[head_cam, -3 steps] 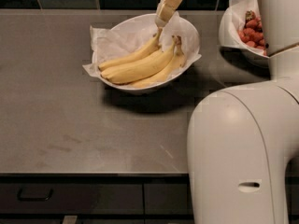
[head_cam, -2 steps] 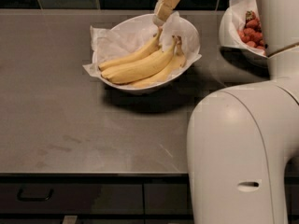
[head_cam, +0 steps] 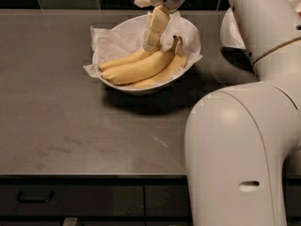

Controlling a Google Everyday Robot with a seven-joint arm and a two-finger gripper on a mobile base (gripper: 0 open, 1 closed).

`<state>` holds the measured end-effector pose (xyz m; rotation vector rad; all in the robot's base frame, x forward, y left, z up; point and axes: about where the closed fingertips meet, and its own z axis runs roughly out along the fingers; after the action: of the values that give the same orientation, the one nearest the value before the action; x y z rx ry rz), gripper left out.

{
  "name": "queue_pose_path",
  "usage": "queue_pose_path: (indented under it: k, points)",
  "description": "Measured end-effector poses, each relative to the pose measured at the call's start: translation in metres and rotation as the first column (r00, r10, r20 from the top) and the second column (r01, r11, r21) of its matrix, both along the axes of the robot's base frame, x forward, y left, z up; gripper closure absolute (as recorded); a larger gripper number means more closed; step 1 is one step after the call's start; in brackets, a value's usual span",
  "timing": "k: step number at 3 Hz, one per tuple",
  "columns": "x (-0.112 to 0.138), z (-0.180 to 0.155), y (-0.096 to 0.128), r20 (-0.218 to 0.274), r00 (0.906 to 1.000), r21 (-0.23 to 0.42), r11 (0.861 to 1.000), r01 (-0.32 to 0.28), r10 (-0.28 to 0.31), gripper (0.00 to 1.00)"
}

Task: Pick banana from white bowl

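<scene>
The robot's arm [head_cam: 235, 140] looms in front. On the table [head_cam: 56, 126] behind it, the bowl [head_cam: 141, 89] holds the banana [head_cam: 123, 60] beside a bunch [head_cam: 146, 68]. The pincer [head_cam: 151, 45] dips to the banana's far end; whether it grips cannot be told.

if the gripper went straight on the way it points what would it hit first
Most likely the banana in the white bowl; the gripper points down at its upper end, though depth is unclear.

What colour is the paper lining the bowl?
White paper, clearest in the camera view; the gripper is over the bananas.
</scene>
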<state>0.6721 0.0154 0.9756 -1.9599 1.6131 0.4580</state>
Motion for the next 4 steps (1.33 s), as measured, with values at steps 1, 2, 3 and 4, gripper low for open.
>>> queue_pose_path:
  k: [1,2,3,4]
  points:
    - [0.006,-0.001,0.006,0.010,0.9999,0.014,1.000,0.008,-0.008,0.00]
    - [0.009,-0.018,0.020,-0.041,0.9986,0.039,0.999,-0.033,0.035,0.00]
    - [0.009,-0.018,0.021,-0.041,0.9985,0.040,0.999,-0.034,0.035,0.00]
    - [0.009,-0.018,0.021,-0.041,0.9985,0.040,0.999,-0.033,0.035,0.18]
